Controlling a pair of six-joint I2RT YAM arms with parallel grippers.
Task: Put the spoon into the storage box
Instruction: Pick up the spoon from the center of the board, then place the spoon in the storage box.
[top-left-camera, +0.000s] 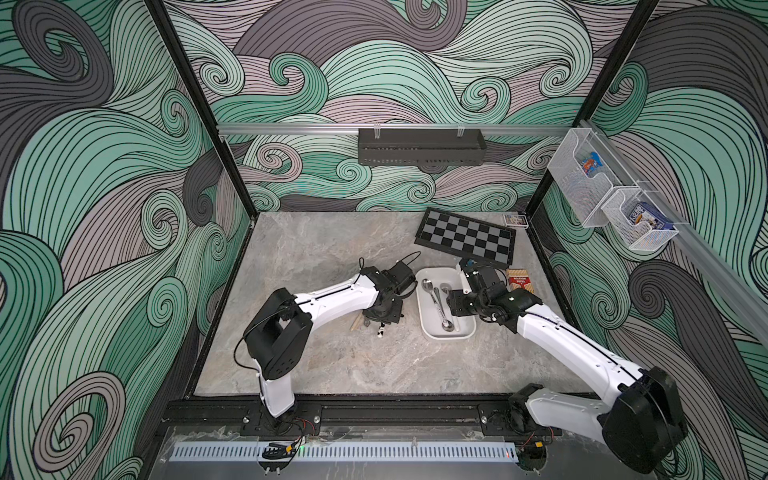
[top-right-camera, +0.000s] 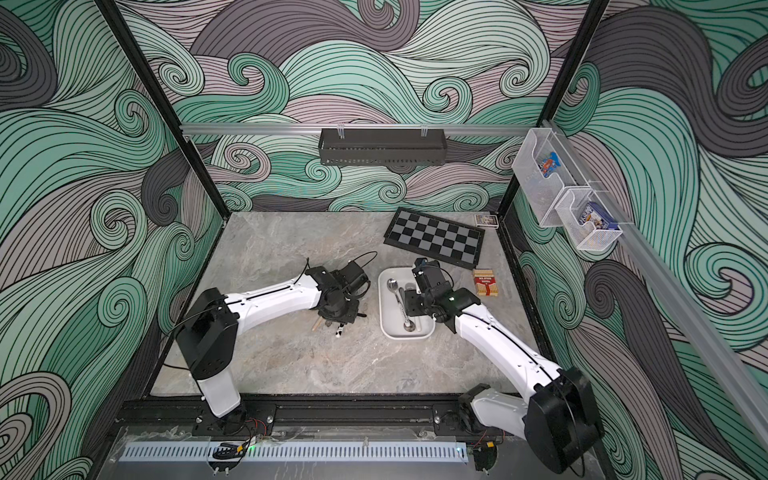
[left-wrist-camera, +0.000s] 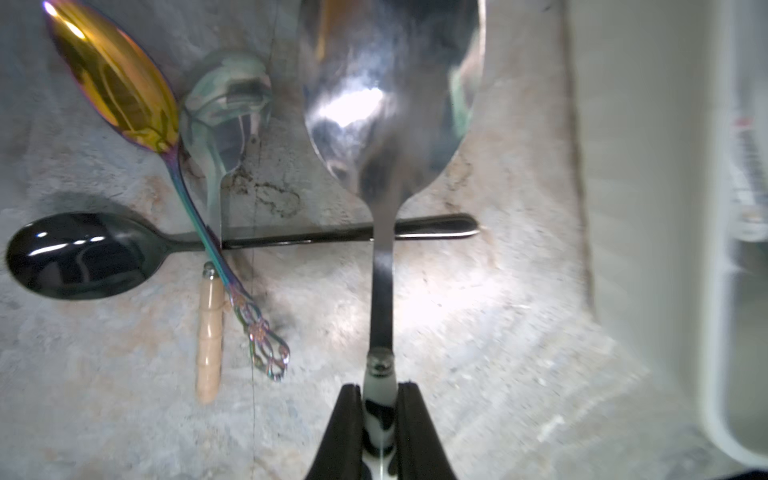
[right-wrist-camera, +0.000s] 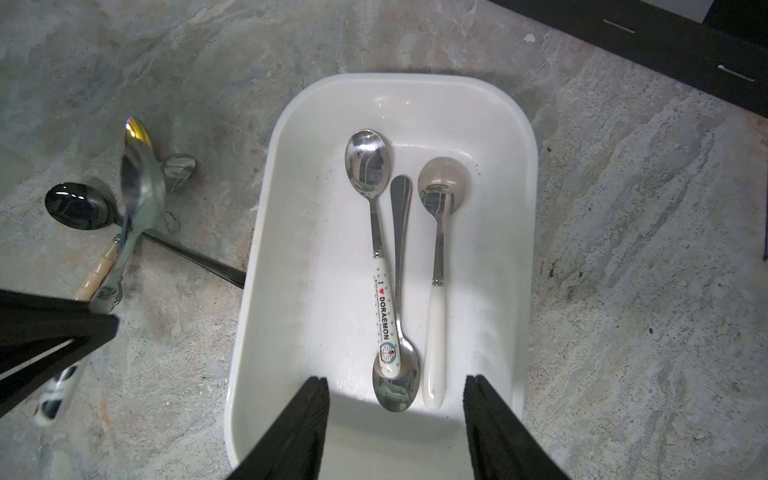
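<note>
The spoon (left-wrist-camera: 390, 104) is pinched by its cow-patterned handle in the left gripper (left-wrist-camera: 379, 399), above a black spoon (left-wrist-camera: 83, 253) on the table (top-left-camera: 332, 365), just left of the storage box (right-wrist-camera: 257, 291). Bare floor is seen inside the box along the wall facing it. The right gripper (right-wrist-camera: 397, 386) is seen spread over the box's near end.

My left gripper (left-wrist-camera: 380, 390) is pinched tight on a spoon (left-wrist-camera: 383, 266), its handle pinned between the jaws. The left arm (top-left-camera: 332, 300) is stretched low, wrist bent downward. My right gripper (right-wrist-camera: 398, 380) hangs with jaws standing apart, pointing down, with the right arm (top-left-camera: 565, 338) reaching forward.
</note>
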